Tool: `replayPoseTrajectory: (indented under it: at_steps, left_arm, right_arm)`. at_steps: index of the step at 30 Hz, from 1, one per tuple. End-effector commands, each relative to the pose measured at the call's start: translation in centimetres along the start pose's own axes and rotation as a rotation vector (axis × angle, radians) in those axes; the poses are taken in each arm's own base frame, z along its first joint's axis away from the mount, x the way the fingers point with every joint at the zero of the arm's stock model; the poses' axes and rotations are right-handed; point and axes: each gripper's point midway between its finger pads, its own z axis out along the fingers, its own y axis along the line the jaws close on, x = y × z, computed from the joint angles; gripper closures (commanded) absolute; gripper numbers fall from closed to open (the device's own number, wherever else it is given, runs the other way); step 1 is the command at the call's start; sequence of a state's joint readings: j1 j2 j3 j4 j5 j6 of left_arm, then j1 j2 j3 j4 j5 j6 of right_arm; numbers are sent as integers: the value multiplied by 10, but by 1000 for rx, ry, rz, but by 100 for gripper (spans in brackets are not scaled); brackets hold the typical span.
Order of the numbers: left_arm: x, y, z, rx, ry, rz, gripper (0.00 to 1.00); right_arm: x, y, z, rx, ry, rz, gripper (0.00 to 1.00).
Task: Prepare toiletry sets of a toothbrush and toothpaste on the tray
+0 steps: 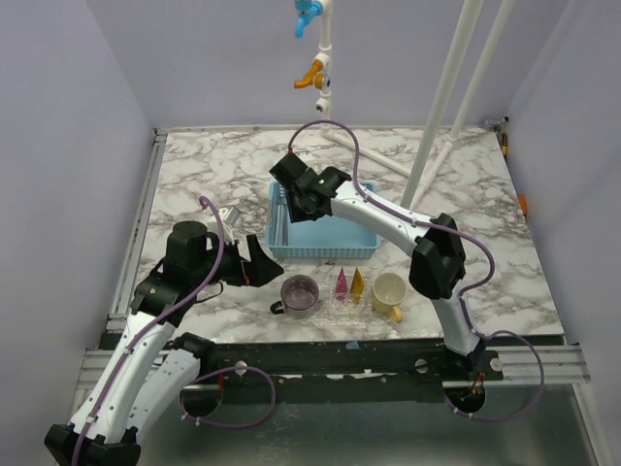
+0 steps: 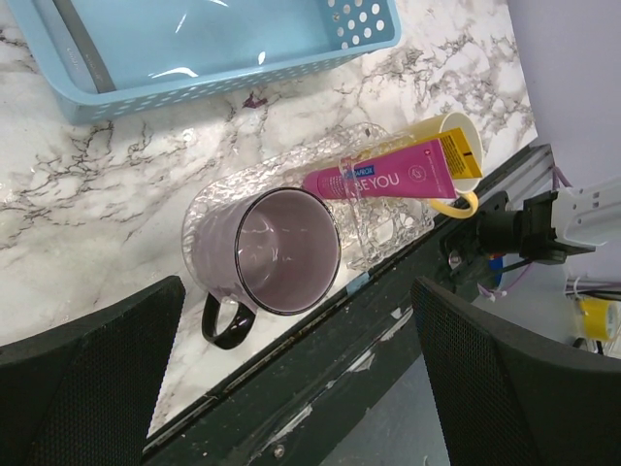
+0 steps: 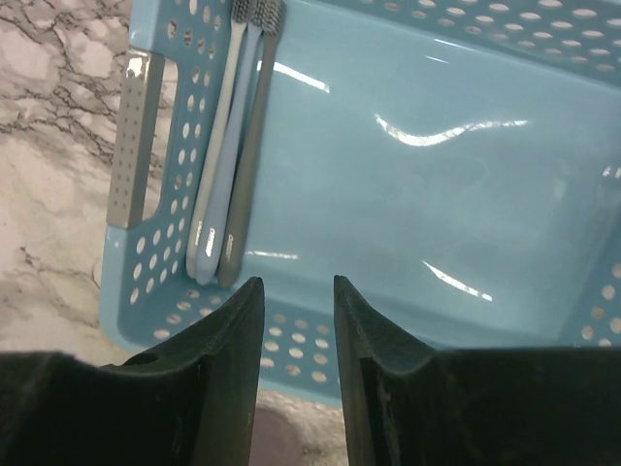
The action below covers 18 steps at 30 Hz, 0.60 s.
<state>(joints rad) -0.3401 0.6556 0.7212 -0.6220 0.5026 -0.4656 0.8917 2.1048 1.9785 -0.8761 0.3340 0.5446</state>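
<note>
The right fingers [image 3: 228, 379] are held slightly parted with a narrow gap between them, and nothing is gripped or touched. Just ahead and to their left, three toothbrushes [image 3: 231, 165], one whitish, one light blue and one dark grey, are seen lying side by side against the wall of the light-blue mesh basket [image 3: 437, 194].

The left fingers [image 2: 87, 388] are spread wide and empty. Ahead, between them, a purple mug [image 2: 277, 248] stands on the counter [image 2: 97, 184]. Beyond it the pink toothpaste tube [image 2: 388, 175] rests on the clear tray [image 2: 388, 238], with a yellow mug [image 2: 461, 146] just past. In the top view the yellow toothpaste tube [image 1: 357, 282] is set just beside the pink one.

The toothpaste is judged placed, and fetching a toothbrush is the step in hand. The right fingers would need to be shifted left, lowered and closed on one handle only, which is awkward since the three brushes touch.
</note>
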Motion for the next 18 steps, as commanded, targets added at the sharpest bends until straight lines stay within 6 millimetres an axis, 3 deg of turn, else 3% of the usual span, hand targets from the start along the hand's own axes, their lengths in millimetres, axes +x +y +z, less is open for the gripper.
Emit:
replayPoseTrajectory:
  at_steps: [1, 11, 18]
  left_arm:
    - [-3, 6, 1, -23, -30, 11, 1]
    - [-3, 8, 1, -30, -29, 7, 1]
    - [-3, 7, 2, -30, -26, 6, 1]
  right_arm:
    - [-9, 13, 26, -19, -13, 5, 62]
    - [4, 21, 81, 22, 5, -11, 61]
    - [14, 23, 103, 30, 15, -12, 61]
